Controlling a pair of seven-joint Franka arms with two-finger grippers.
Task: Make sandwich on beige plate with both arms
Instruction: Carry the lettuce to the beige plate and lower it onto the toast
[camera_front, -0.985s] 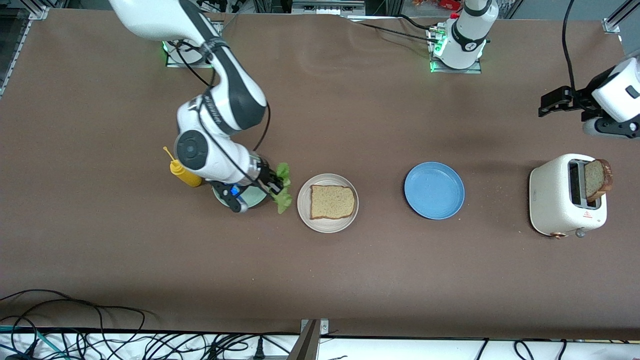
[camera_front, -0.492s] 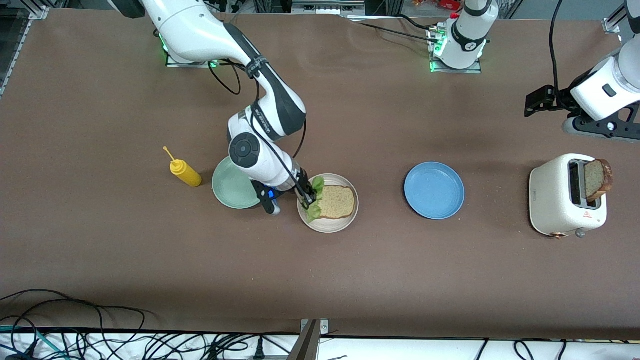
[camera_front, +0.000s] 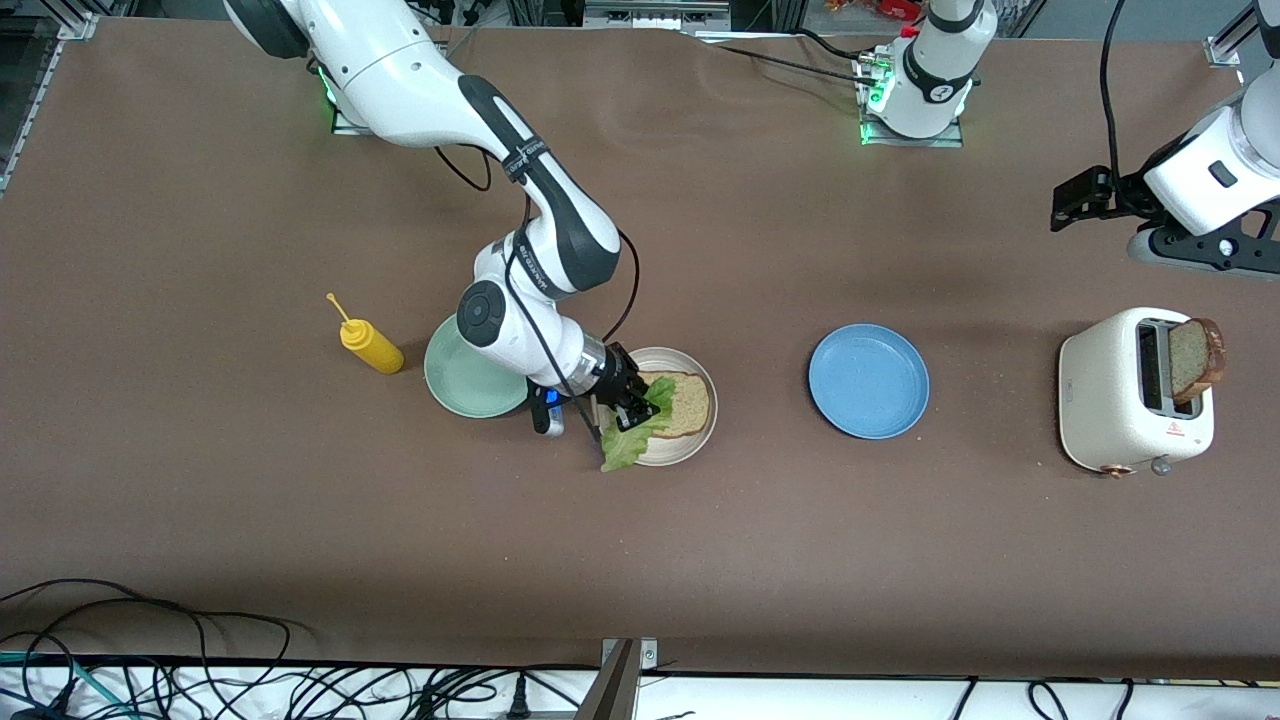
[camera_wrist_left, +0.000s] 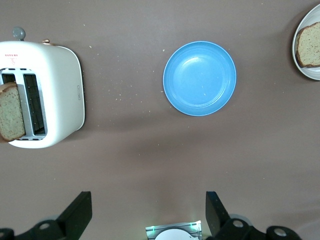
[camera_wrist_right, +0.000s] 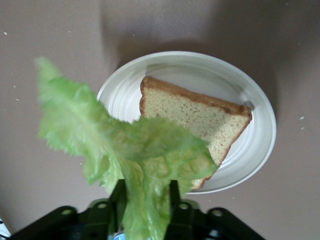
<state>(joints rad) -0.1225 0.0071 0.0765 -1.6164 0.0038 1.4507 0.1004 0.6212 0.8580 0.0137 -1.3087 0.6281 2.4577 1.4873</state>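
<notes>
The right claw holds the ruffled green lettuce leaf over the brown bread slice on the round beige plate, to lay it on top. The left claw waits wide open above the brown tabletop, near the white toaster.

A round, shallow, pale beige plate with a raised rim lies on the table between a mint-green plate and a blue plate, toward the right arm's end. On it lies flat one square slice of brown, dark-crusted bread. A ruffled green lettuce leaf droops over the bread's edge and the plate's rim nearest the mint-green plate, between the right gripper's black fingers.
</notes>
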